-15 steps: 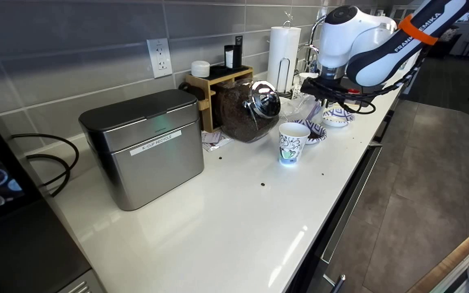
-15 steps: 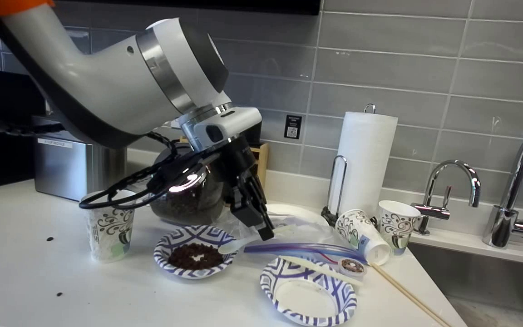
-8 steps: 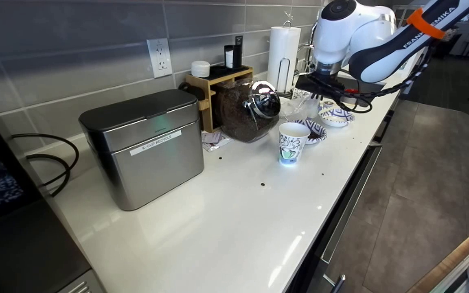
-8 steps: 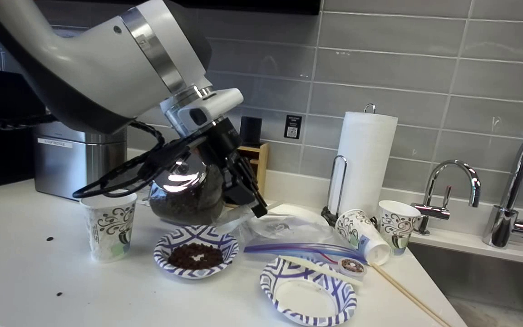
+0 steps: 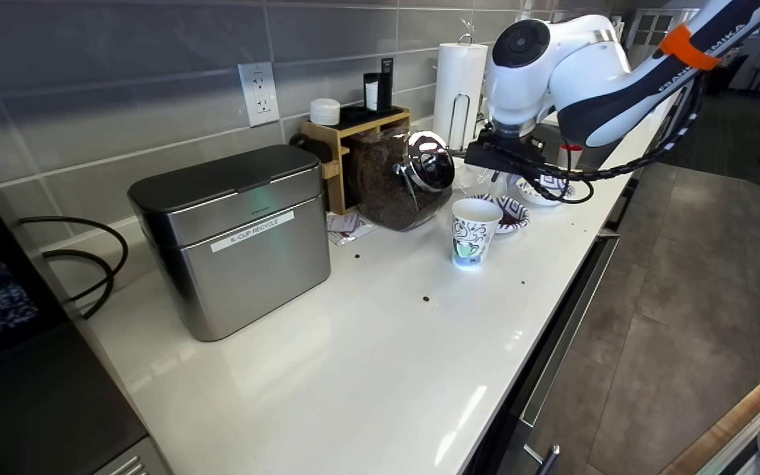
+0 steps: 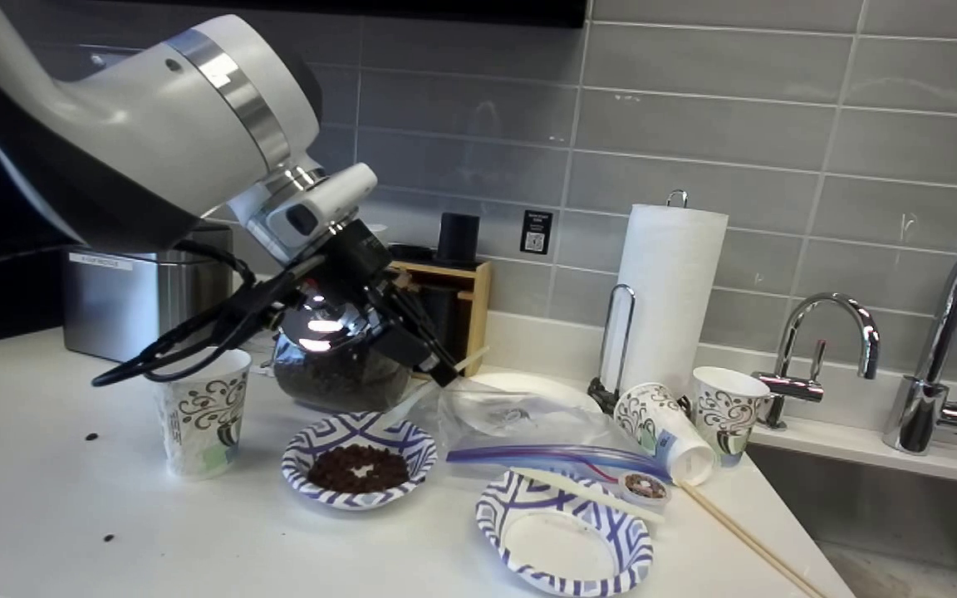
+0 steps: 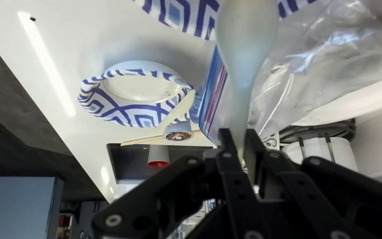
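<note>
The counter (image 5: 340, 382) carries three patterned paper cups (image 6: 204, 419), two near its edge by the sink (image 6: 910, 515), two chopsticks (image 6: 748, 540) at that edge, two patterned bowls (image 6: 557, 544) and at least three dark bits (image 5: 426, 299). Toward the back edge are two taps (image 6: 940, 336), one paper-towel roll (image 6: 665, 291), one glass jar (image 5: 386, 185), one wooden rack (image 6: 481, 324) and one steel bin (image 5: 261, 270). Elsewhere: one spoon (image 7: 245, 63), one pale utensil (image 6: 586, 494), one small tub (image 6: 645, 488), one plastic bag (image 6: 520, 419).

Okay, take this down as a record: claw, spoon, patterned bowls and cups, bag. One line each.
Claw: closed on handle of spoon
Spoon: head slants down toward bowl 1; contact unclear
Bowl 1: dark bits inside
Bowl 2: pale utensil across rim
Cup 1: upright beside bowl 1
Cup 2: tipped over, near sink
Cup 3: upright beside cup 2
Bag: clear, blue-edged
</note>
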Motion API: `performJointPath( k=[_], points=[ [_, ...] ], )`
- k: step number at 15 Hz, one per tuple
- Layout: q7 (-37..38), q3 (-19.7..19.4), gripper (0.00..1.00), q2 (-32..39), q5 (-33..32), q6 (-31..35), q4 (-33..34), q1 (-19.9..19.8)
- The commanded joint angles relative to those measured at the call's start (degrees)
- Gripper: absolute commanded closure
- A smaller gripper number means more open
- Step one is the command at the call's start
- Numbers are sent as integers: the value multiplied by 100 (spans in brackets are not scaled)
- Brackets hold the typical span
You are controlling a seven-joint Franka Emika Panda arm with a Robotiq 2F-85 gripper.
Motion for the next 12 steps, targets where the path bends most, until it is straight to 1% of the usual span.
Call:
performJointPath(
  k=[1,7,12],
  points=[
    [251,156,97,145,-340,-433,-47,-24],
    [255,219,97,484,-507,-294,14,-73],
    [222,220,97,668,-750,-402,41,-54]
  ],
)
